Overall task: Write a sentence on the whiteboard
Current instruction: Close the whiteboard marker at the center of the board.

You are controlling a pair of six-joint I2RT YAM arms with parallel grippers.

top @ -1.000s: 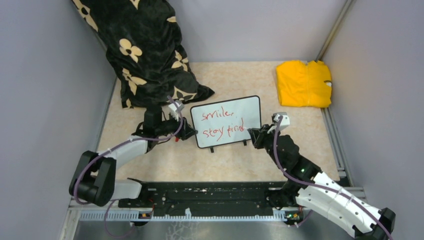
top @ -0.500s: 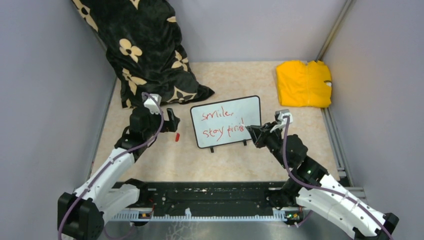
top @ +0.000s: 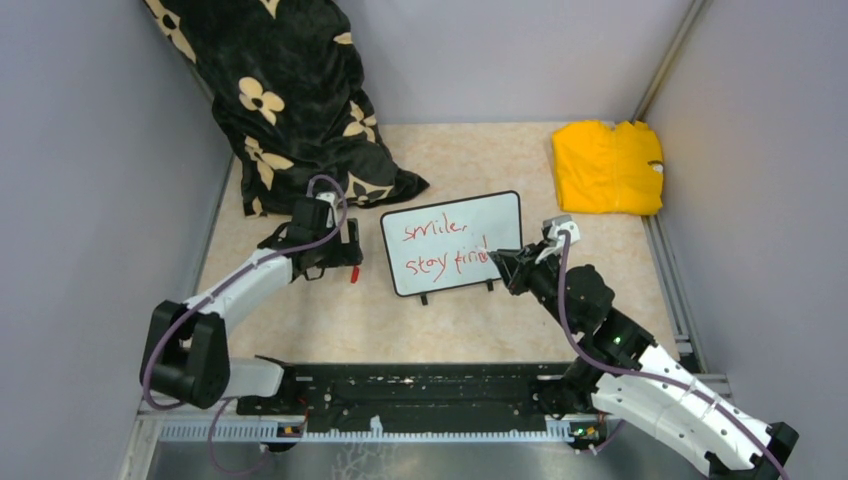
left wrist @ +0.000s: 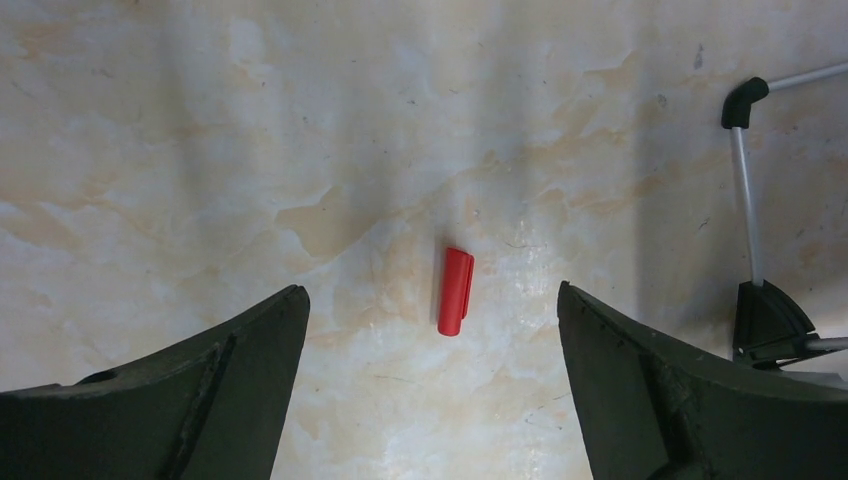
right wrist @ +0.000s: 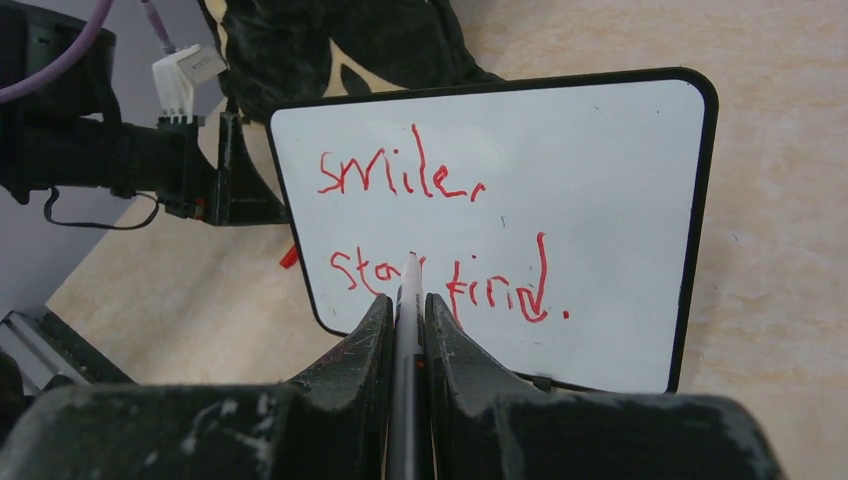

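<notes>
One red cap (left wrist: 455,291) lies beneath the gaping left gripper (left wrist: 430,300); the right gripper (right wrist: 407,302) pinches a marker (right wrist: 409,280).

the right gripper (right wrist: 406,302), 2 dark fingers (right wrist: 350,370) at the bottom of the view, is clamped on a slim white marker pen (right wrist: 409,278) whose tip juts out ahead of them. straight ahead stands the small white rectangular board with a thin black frame (right wrist: 610,180), the tip lying over its lower line. the red handwritten marker words (right wrist: 412,165) run in 2 scrawly lines, roughly "smiler, stay kind." ahead to the left are another black robot arm (right wrist: 100,160) with a white plug, and a small red plastic piece (right wrist: 288,257) by the board's lower left edge. black patterned fabric (right wrist: 330,40) lies farther ahead; a beige marbled tabletop (right wrist: 780,300) spreads to the right.
</notes>
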